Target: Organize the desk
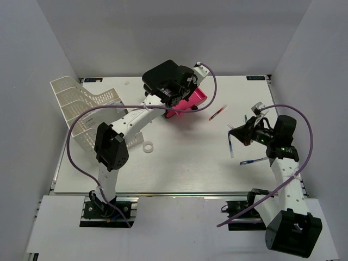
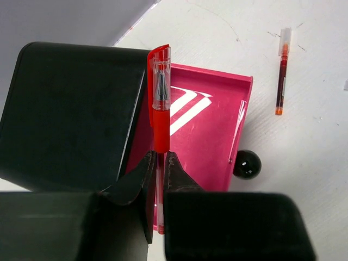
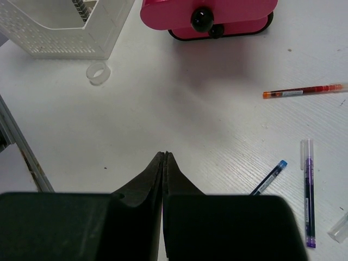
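The left claw (image 2: 157,163), clamped on a red capped plastic pen (image 2: 161,109), holds it above the open pink drawer (image 2: 212,141) on the white desk (image 1: 179,168) beneath both arms, while the right claw (image 3: 165,160), pinched together and empty, hovers near three loose pens (image 3: 308,190) left to sort.

No legible text anywhere.

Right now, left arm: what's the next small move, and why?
Probably lower the left tool a little and open it. It is shut on the red plastic pen with a clear cap, and in the left wrist view the pen lies over the open pink plastic drawer, so a release should drop it inside.
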`<action>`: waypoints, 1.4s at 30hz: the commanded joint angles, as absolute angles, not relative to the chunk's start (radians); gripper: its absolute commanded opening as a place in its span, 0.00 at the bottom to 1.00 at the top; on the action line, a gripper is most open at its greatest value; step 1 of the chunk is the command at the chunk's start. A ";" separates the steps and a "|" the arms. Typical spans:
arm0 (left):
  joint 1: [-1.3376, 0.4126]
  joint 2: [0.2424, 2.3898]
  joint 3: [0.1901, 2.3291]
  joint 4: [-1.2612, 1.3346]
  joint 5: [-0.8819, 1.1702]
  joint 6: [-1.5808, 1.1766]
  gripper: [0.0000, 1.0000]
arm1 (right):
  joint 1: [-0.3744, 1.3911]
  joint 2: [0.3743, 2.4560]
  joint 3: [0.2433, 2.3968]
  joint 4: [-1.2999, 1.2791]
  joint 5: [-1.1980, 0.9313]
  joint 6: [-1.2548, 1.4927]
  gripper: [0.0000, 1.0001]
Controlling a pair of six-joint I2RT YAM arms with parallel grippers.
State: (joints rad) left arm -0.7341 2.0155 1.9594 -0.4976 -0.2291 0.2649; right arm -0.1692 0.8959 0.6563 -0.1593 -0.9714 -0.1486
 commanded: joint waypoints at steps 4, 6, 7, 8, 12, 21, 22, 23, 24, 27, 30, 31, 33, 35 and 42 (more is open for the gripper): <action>-0.729 2.019 1.994 -0.459 -0.225 0.276 0.06 | -0.187 0.880 0.681 -0.146 -0.989 -0.141 0.00; -0.729 2.025 1.993 -0.462 -0.232 0.273 0.10 | -0.192 0.881 0.681 -0.146 -0.992 -0.140 0.00; -0.729 2.026 1.993 -0.466 -0.235 0.275 0.11 | -0.192 0.881 0.681 -0.146 -0.992 -0.140 0.00; -0.729 2.028 1.991 -0.468 -0.247 0.275 0.14 | -0.193 0.881 0.683 -0.147 -0.994 -0.140 0.00; -0.729 2.023 1.964 -0.469 -0.258 0.271 0.16 | -0.198 0.876 0.683 -0.146 -0.996 -0.138 0.00; -0.729 2.045 1.982 -0.477 -0.258 0.256 0.30 | -0.219 0.877 0.681 -0.147 -1.000 -0.135 0.00; -0.729 2.045 1.983 -0.477 -0.258 0.253 0.32 | -0.219 0.877 0.681 -0.146 -1.002 -0.135 0.00; -0.729 2.045 1.983 -0.479 -0.258 0.253 0.33 | -0.224 0.877 0.681 -0.146 -1.005 -0.135 0.00; -0.729 2.045 1.983 -0.480 -0.259 0.252 0.34 | -0.225 0.877 0.681 -0.147 -1.006 -0.133 0.00; -0.729 2.043 1.979 -0.483 -0.264 0.245 0.37 | -0.233 0.877 0.681 -0.146 -1.009 -0.133 0.00; -0.729 2.033 1.976 -0.488 -0.270 0.226 0.39 | -0.238 0.877 0.681 -0.146 -1.012 -0.133 0.00; -0.729 2.025 1.979 -0.489 -0.270 0.215 0.39 | -0.242 0.879 0.680 -0.146 -1.014 -0.132 0.00; -0.729 1.984 1.976 -0.482 -0.253 0.175 0.37 | -0.245 0.877 0.678 -0.146 -1.020 -0.136 0.00; -0.729 1.960 1.953 -0.477 -0.212 0.155 0.21 | -0.247 0.877 0.678 -0.146 -1.023 -0.138 0.04; -0.729 1.493 1.476 -0.248 0.070 -0.113 0.00 | -0.252 0.905 0.678 -0.167 -0.990 -0.169 0.41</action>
